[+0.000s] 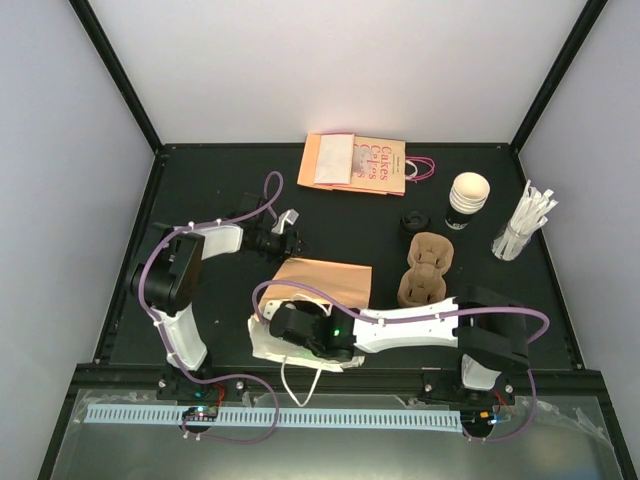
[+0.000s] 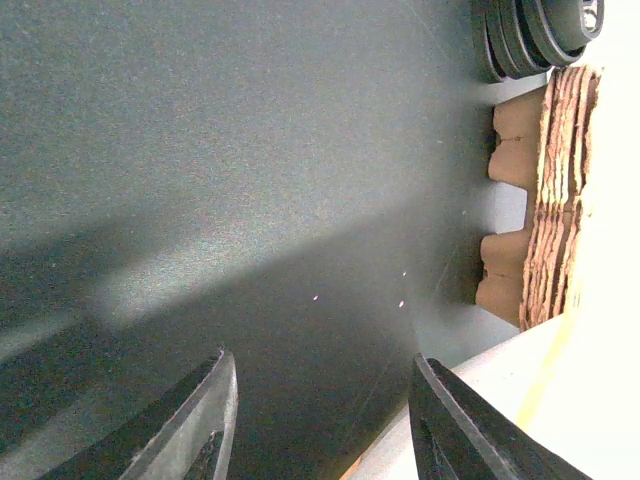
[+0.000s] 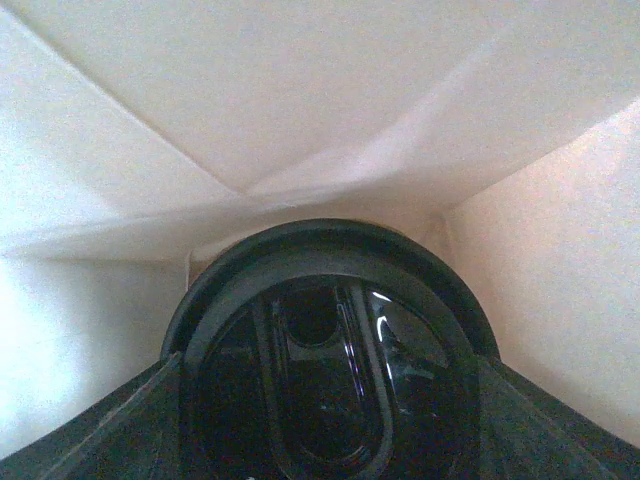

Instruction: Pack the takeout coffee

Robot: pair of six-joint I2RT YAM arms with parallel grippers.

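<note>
While your right gripper (image 3: pixel 320 432) sits inside the white-lined brown paper bag (image 1: pixel 325 280), its jaws clamp the small black takeout cup (image 3: pixel 320 300) with its round black plastic lid.
Your left gripper (image 2: pixel 320 375) hovers over the black table (image 2: pixel 200 150) just beside the bag, jaws apart and empty.

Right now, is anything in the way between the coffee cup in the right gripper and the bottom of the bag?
Nothing visible. The right gripper holds the lidded coffee cup inside the bag, and the right wrist view shows only bare, creased white paper ahead of the cup.
</note>
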